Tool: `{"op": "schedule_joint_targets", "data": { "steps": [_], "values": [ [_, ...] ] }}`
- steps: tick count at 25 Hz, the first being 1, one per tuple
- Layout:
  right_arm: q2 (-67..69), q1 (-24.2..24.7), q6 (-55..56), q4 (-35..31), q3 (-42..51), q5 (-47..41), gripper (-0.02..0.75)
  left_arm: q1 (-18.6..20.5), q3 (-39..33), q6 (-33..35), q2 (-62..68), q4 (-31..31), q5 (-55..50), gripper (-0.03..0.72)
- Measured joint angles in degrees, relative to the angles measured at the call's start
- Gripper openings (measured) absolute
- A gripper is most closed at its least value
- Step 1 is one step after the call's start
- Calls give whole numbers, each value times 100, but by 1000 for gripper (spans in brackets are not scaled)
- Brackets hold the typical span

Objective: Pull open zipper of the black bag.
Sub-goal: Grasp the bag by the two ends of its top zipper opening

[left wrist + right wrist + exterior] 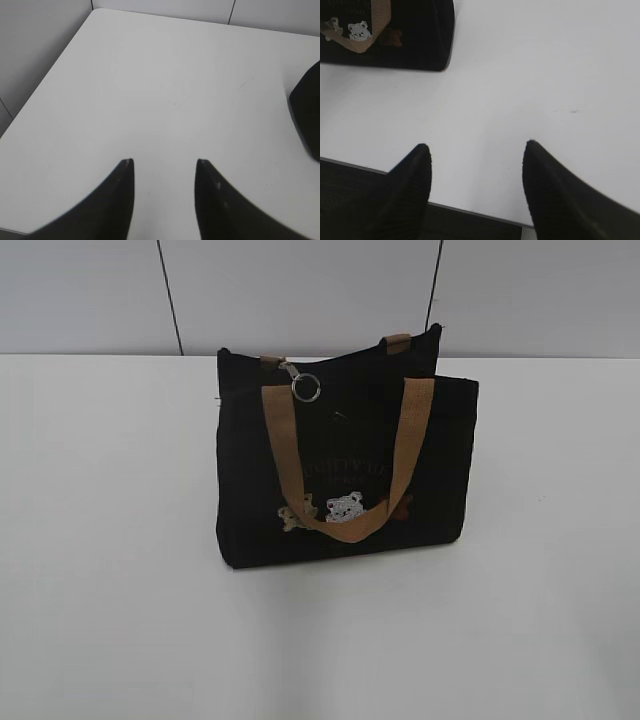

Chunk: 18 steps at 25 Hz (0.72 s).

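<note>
White surface against a pale panelled wall fills the exterior view, and the black bag stands upright on it near the middle, front panel toward the camera, tan webbing handle drooping over the faint lettering and the small bear figures. Along its top edge the zipper shows only as a dark seam, with the silver clasp and round ring hanging at one end; neither hand appears here, so the approach has seemingly not begun. From the left wrist, the left hand hangs over bare surface with its fingers apart and nothing between them, the bag only a dark corner far off to its right and ahead. From the right wrist, the right hand is likewise spread and empty near the surface edge, the bag's lower front ahead and to its left. Next, I judge, one hand must steady the bag while the other pinches the ring and draws it along the seam. Whether the zipper is fully closed, and the slider itself, cannot be made out; the lettering is illegible.
</note>
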State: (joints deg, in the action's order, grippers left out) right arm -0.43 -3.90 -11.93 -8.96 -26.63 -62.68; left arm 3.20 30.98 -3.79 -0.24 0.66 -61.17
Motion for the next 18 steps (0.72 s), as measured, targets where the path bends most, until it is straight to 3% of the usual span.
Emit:
{"op": "schedule_joint_targets", "data": {
  "steps": [9, 14, 18],
  "values": [
    [0, 0, 0, 0, 0, 0, 441, 0, 148, 0, 169, -7, 83, 305],
    [0, 0, 0, 0, 0, 0, 441, -14, 845, 428, 1018, -116, 1123, 305],
    [0, 0, 0, 0, 0, 0, 441, -158, 875, 709, 1808, -491, 2087, 305]
  ]
}}
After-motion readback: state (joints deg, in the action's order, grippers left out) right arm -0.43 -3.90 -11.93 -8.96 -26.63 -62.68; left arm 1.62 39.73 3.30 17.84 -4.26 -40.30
